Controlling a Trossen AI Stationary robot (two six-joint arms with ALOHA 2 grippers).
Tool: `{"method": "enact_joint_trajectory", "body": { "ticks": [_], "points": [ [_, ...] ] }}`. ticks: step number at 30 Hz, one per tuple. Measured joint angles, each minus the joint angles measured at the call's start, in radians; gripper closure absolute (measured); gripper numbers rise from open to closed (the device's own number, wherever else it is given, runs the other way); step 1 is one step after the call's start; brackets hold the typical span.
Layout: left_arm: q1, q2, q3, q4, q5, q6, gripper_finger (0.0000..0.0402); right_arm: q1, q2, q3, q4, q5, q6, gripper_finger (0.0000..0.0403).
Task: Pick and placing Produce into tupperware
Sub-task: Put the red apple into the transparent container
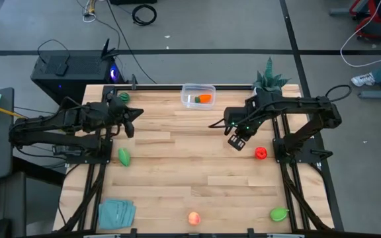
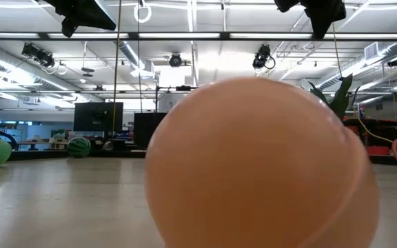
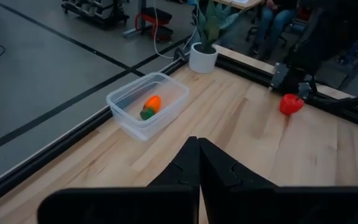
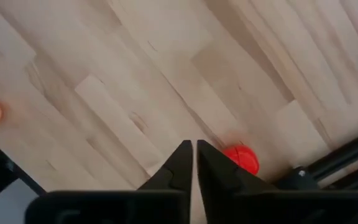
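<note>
Carrot in tupperware at 12; right gripper nearly together, red piece at its 4; left gripper together, empty

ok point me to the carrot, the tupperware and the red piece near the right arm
carrot (image 1: 204, 98), high view, on its orange body
tupperware (image 1: 185, 88), high view, on its clear rim at the left corner
red piece (image 1: 260, 153), high view, on its middle

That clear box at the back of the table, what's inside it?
The box holds one carrot, orange with a green top, lying on the bottom. In the left wrist view nothing else shows inside; the walls are clear, so little is hidden.
</note>
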Motion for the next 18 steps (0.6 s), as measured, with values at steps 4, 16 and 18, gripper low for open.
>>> {"method": "enact_joint_trajectory", "body": {
  "ticks": [4, 16, 18],
  "points": [
    [0.0, 0.0, 0.0, 0.0, 0.0, 0.0, 0.0393, 0.0, 0.0, 0.0, 0.0, -0.007, -0.053, 0.0319],
    [0.0, 0.0, 0.0, 0.011, 0.0, -0.013, 0.0395, 0.0, -0.016, -0.003, 0.002, -0.005, -0.165, 0.0152],
    [0.0, 0.0, 0.0, 0.011, 0.0, -0.027, 0.0397, 0.0, -0.045, -0.025, 0.005, -0.002, -0.175, 0.0139]
  ]
}}
